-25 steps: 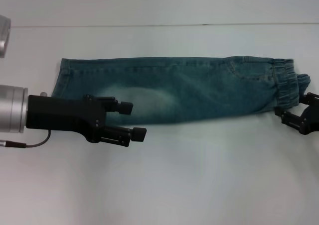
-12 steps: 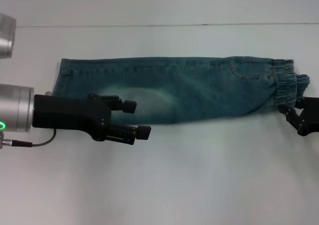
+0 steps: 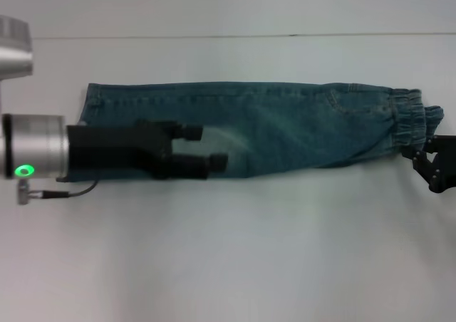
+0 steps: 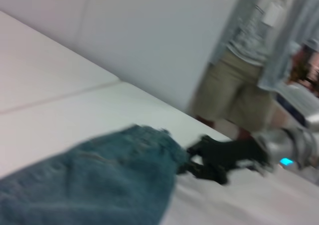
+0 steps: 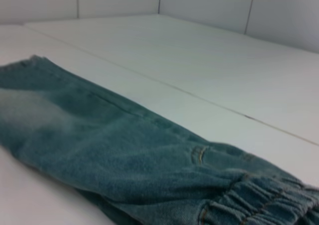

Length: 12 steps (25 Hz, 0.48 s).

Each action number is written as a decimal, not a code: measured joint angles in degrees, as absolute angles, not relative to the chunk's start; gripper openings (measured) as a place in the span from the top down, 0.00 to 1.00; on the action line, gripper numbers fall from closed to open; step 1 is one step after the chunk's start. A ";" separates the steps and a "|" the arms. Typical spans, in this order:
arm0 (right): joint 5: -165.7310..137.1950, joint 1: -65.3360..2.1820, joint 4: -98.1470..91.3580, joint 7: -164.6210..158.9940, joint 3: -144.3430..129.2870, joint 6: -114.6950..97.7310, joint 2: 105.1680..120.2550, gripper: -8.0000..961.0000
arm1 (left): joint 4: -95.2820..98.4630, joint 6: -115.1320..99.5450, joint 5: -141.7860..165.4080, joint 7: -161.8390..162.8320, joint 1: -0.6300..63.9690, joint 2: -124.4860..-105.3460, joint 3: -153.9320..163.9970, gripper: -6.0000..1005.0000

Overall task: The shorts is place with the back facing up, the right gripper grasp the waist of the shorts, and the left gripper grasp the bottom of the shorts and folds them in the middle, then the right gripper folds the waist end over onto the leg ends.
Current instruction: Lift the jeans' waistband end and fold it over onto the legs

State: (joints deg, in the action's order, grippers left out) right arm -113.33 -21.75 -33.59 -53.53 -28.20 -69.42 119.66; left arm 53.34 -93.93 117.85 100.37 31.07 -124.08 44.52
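The blue faded denim shorts (image 3: pixel 249 130) lie already folded lengthwise into one long strip on the white table (image 3: pixel 228 265), and that strip runs left to right across my view. Its gathered, ruffled elastic waist (image 3: pixel 410 126) is at the right end; the flat stitched leg ends (image 3: pixel 89 112) are at the far left. So the fold that remains, as I judge it, has to travel along that long axis, from right to left.

My right gripper (image 3: pixel 433 167), the black two-fingered claw, sits at the right edge of the scene, just beside the near corner of the waist band and a little nearer to me than the cloth. Its fingers are nearly together, and their tips touch the denim. My right wrist camera looks down the length of the strip, with the ruffled band closest and the hems farthest off, which confirms the waist is the end at my right hand.

My left gripper (image 3: pixel 192 149), the black claw on the silver cylindrical cuff with the green light, is over the left half of the strip, pointing right along it, its two fingers apart and holding nothing, above the near edge of the cloth. It lies right across the stretch the waist must land on, so I judge it ought to clear away first.

The waist belongs to my right arm: it is plainly the nearer one.
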 joint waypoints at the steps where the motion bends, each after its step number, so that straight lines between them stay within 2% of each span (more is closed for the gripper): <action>1: -113.30 -21.47 -34.16 -53.89 -28.17 -70.11 119.72 0.84 | 51.95 -91.89 116.62 99.87 31.34 -124.14 45.02 0.18; 9: -113.29 -20.01 -38.05 -56.45 -28.28 -73.20 119.72 0.85 | 38.34 -78.05 98.36 84.39 32.79 -124.61 52.10 0.20; 12: -113.29 -19.67 -39.93 -57.33 -28.44 -74.49 119.85 0.85 | 32.46 -68.55 91.39 79.81 34.84 -124.64 57.23 0.33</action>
